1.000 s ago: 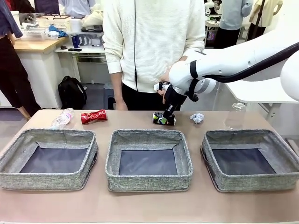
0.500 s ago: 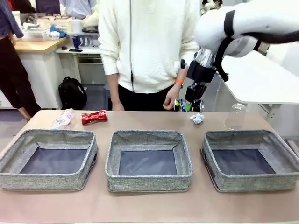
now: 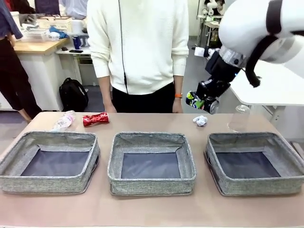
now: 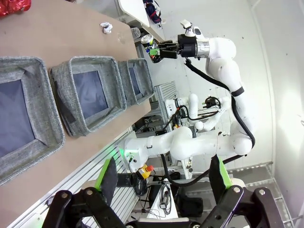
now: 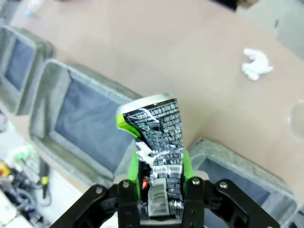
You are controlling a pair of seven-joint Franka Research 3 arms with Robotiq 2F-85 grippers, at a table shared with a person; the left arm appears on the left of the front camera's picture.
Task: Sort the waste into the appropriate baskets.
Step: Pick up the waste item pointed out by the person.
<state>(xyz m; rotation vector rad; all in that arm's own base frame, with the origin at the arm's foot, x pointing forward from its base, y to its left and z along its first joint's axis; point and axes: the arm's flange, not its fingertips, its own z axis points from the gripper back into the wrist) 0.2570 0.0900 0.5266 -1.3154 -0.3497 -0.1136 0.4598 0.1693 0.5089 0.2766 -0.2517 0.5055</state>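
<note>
Nearest the robot, three grey baskets sit in a row on the desk (image 3: 152,211): the left basket (image 3: 47,184), the middle basket (image 3: 151,186) and the right basket (image 3: 256,186). All three show bare dark bottoms, with nothing in them. Above and beyond them, the right end effector (image 3: 203,100) is clenched on the crushed dark printed can (image 3: 194,99), held in the air over the far side of the desk, roughly between the far corners of the middle and right baskets. In the right wrist view the can (image 5: 156,137) runs lengthwise along the fingers and juts past their tips, with a basket's corner close below it, so the drop turns on carrying the can nearer and down over whichever basket suits metal. The left end effector (image 4: 161,166) is spread wide, grasping nothing, and hangs well off to the side, so the right arm is the nearer. On the desk beyond the baskets lie the crumpled paper ball (image 3: 201,120), the clear plastic cup (image 3: 239,118), the red can (image 3: 95,118) and the bottle (image 3: 63,120). A person (image 3: 137,47) stands behind.
</note>
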